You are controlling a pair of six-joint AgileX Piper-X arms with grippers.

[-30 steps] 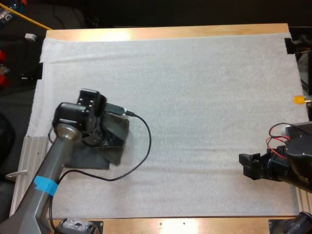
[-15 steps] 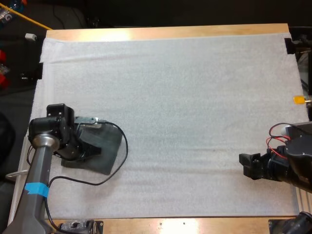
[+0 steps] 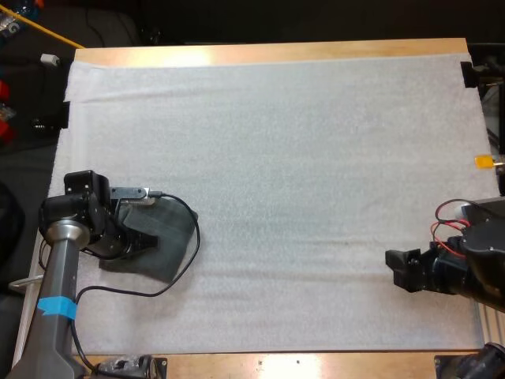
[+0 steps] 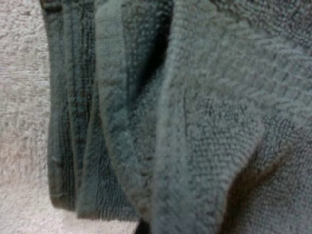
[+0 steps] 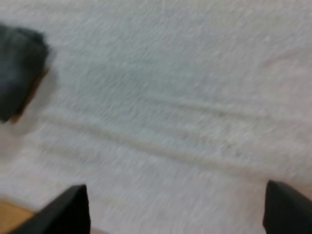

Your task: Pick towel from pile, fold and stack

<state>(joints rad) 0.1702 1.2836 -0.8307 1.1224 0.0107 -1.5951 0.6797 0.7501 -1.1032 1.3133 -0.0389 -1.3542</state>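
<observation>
You have one dark grey-green towel point(image 3: 172, 237) lying on the white mat point(image 3: 316, 174), close to its left edge and toward the near side, well away from the middle. It is folded into a compact, roughly rectangular pad that sits slightly askew to the mat's edges. Up close, you see several layers lapped along one side with their stitched hems running side by side, and the waffle-textured top layer bulges a little.

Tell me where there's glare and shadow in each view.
High view: glare on the table's far wooden edge, the white mat evenly lit. Left wrist view: deep shadow between the towel's folds. Right wrist view: a faint grey shadow across the white mat.
</observation>
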